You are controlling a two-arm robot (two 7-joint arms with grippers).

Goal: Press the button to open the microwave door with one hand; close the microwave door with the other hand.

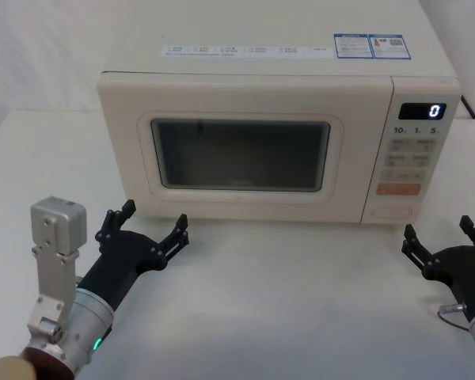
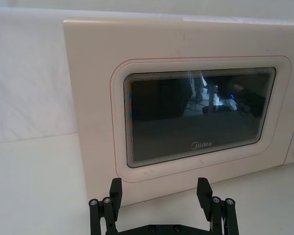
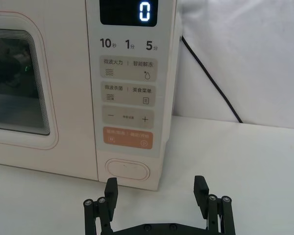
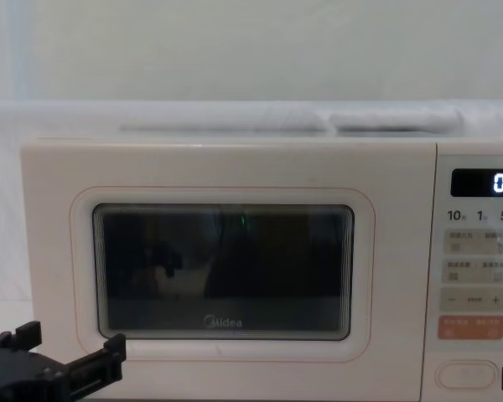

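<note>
- Two black end effectors sit low over the white tabletop [image 1: 285,301], one at each front corner of a cream microwave [image 1: 269,59], neither touching it.
- The microwave door [image 1: 237,150] is shut, flush with the boxy body. It is smooth and matte, with a dark glossy window shaped as a rounded rectangle, a thin orange outline around it and a "Midea" logo under the glass.
- Right of the door runs a narrow control panel [image 3: 130,88]: a black display showing a lit "0", pale rectangular keys with printed symbols, and one orange rectangular key [image 3: 128,138].
- The button [image 3: 127,170] lies at the very bottom of that panel, below the orange key. It is a wide cream pill shape with a thin outline, larger than the other keys.
- The left end effector [image 1: 153,226] is angular, with ridged fingers spread wide apart and nothing between them. It points at the door's lower left corner, just short of it, on a silver-grey arm with a green light.
- The right end effector [image 1: 442,236] is likewise spread and empty, in front of the panel's lower right corner, near the button but apart from it.
- A thin black cable [image 3: 210,78] trails over the white backdrop behind the microwave.
</note>
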